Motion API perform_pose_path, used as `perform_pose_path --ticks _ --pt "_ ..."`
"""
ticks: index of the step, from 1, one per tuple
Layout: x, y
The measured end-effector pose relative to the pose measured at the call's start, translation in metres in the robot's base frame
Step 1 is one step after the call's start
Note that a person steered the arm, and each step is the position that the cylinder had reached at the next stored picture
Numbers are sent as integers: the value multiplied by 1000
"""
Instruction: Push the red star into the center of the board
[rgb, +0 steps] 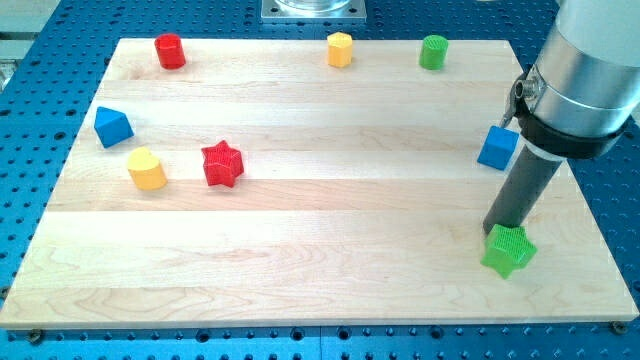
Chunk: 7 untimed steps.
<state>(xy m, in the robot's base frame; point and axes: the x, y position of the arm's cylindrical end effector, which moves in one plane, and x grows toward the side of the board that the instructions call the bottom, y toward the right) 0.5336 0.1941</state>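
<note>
**Red star waits on the left, my tip far across the board**

The red star (222, 164) lies flat on the wooden board (300, 260), left of the middle and a little above the board's mid-height. The task is not yet begun, I judge, since the centre lies well to its right. Just beside it, toward the view's left, sits the yellow heart (146, 169), close but not touching; above that rests the blue triangle (112, 126).

Along the top edge stand a red cylinder (170, 51), a yellow hexagon (340, 49) and a green cylinder (433, 52).

My tip (497, 232) is a bare rod with nothing that opens or closes. It stands near the right edge, touching or nearly touching the green star (508, 251), with the blue cube (497, 148) above it. To shove the red star rightward, it probably must come round to the star's left, between it and the heart.
</note>
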Motion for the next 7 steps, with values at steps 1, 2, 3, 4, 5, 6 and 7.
perform_pose_path --ticks 1,2,3,4,5,6,7 --pt "2 -3" --pt "-29 -66" --pt "-50 -166" --pt "-106 -232" --pt "-187 -299" --pt "-145 -393" --pt "-120 -392"
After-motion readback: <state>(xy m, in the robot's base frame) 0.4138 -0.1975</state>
